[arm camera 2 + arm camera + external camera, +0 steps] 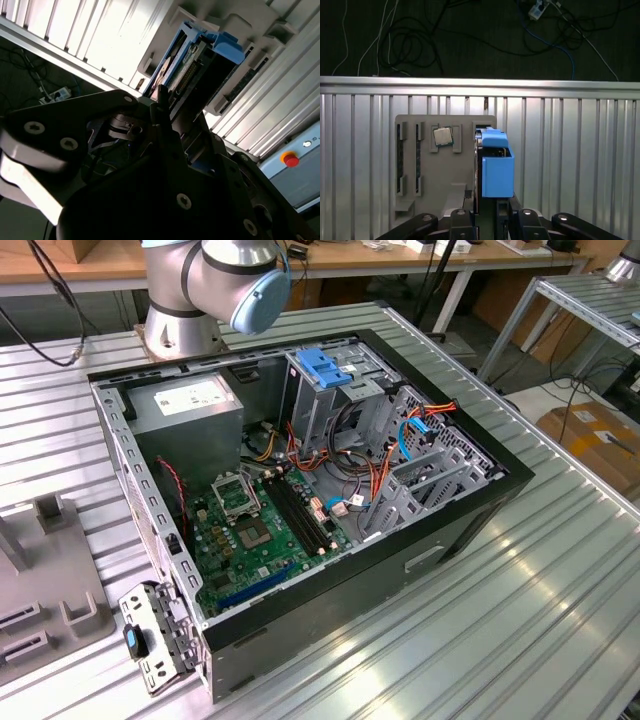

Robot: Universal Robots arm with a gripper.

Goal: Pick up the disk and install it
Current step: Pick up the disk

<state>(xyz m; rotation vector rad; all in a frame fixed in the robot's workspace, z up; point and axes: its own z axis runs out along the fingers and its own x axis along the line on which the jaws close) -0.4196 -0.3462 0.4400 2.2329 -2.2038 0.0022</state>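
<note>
Disk (pixel 496 167): silver drive in blue rails, held on edge over the grey tray (pixel 445 172). It is apparently clear of the tray, since it looks much nearer the camera than the tray's slots. Fingers (pixel 161 105): closed narrow on the disk's near end, one at each broad face, with nothing else in the grip. Axis: the disk's long axis runs straight out from the fingers toward the tray, blue handle end farthest; the connector edge shows in the second wrist view. Tray: lies on the ribbed worktop (pixel 520 640) close to one long edge, past which are floor and loose cables. It carries a square chip (pixel 442 136) in a pocket beside the disk, and long narrow slots farther along. Case (pixel 420 585): open tower on its side in the middle of the worktop, just beside the tray, to the exterior view's right of it. Board, power supply (pixel 190 405) and wiring are exposed, and a drive cage with a blue latch (pixel 325 367) sits at the side toward the arm (pixel 215 280) base. Progress, as judged: pick made, disk not yet in the case.
</note>
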